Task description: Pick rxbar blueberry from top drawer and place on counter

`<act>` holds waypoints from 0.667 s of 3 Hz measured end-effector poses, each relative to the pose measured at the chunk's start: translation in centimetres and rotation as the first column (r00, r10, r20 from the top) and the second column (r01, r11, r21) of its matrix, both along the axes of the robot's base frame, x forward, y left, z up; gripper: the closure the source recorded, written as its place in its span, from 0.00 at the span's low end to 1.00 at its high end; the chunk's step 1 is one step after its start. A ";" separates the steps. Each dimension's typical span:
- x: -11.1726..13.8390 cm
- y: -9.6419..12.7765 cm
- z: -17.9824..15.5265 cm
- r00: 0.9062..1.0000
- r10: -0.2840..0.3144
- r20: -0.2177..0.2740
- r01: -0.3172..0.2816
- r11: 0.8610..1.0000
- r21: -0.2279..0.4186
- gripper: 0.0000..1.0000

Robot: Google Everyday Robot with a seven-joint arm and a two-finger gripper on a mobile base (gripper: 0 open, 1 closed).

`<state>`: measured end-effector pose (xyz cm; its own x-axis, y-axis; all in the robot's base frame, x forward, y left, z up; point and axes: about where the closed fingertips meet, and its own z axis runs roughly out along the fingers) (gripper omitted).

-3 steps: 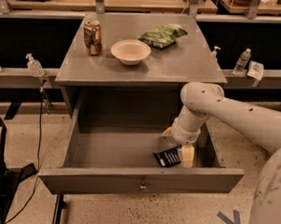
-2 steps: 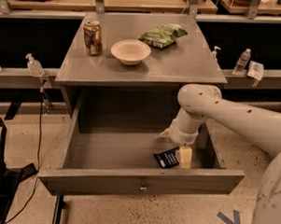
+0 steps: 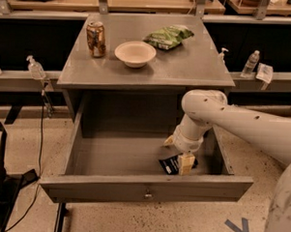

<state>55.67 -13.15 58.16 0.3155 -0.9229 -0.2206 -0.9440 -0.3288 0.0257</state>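
Observation:
The top drawer (image 3: 147, 189) is pulled open below the counter (image 3: 186, 66). The rxbar blueberry (image 3: 170, 164), a dark navy wrapper with white print, lies flat on the drawer floor at the front right. My gripper (image 3: 178, 152) reaches down into the drawer from the right and is right over the bar. Its two tan fingers stand apart. One fingertip (image 3: 185, 164) is down on the bar's right part. The other (image 3: 169, 140) is just behind the bar. The bar's right end shows past the finger.
On the counter stand a soda can (image 3: 96, 38), a white bowl (image 3: 135, 53) and a green chip bag (image 3: 168, 36). Bottles (image 3: 250, 63) sit on side ledges right and left. A tan wooden shelf (image 3: 141, 0) runs behind. Cables (image 3: 40, 132) lie on the floor at left.
My arm has shifted slightly to the left inside the drawer, bringing the fingers closer onto the bar. The bar has not moved.

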 end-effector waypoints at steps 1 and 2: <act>-0.1 0.0 0.2 1.000 0.001 0.004 -0.001 1.000 -0.001 0.66; -0.1 0.0 1.0 1.000 0.001 0.004 -0.001 1.000 -0.001 0.89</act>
<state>55.61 -13.10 59.14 0.3171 -0.9228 -0.2188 -0.9438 -0.3296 0.0223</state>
